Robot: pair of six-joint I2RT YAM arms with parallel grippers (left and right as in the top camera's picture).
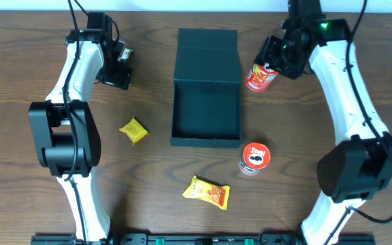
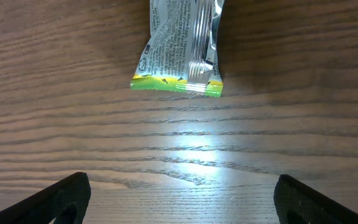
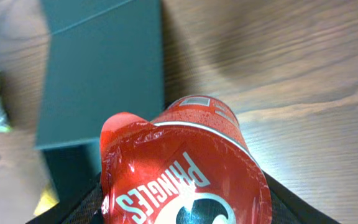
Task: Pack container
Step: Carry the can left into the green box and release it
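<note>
The dark teal container (image 1: 206, 109) stands open mid-table with its flap lid (image 1: 207, 47) lying back; nothing shows inside it. It also shows in the right wrist view (image 3: 98, 68). My right gripper (image 1: 275, 61) is shut on a red Pringles can (image 1: 260, 77) and holds it tilted just right of the lid; the can fills the right wrist view (image 3: 185, 168) between the fingers (image 3: 179, 208). My left gripper (image 1: 119, 66) is at the far left, open and empty (image 2: 182, 199), with a silver, yellow-green-edged snack packet (image 2: 180, 46) lying ahead of it.
A second red Pringles can (image 1: 254, 158) stands upright near the container's front right corner. A small yellow snack (image 1: 134, 130) lies left of the container. A yellow-orange packet (image 1: 206, 192) lies in front of it. The table is dark wood.
</note>
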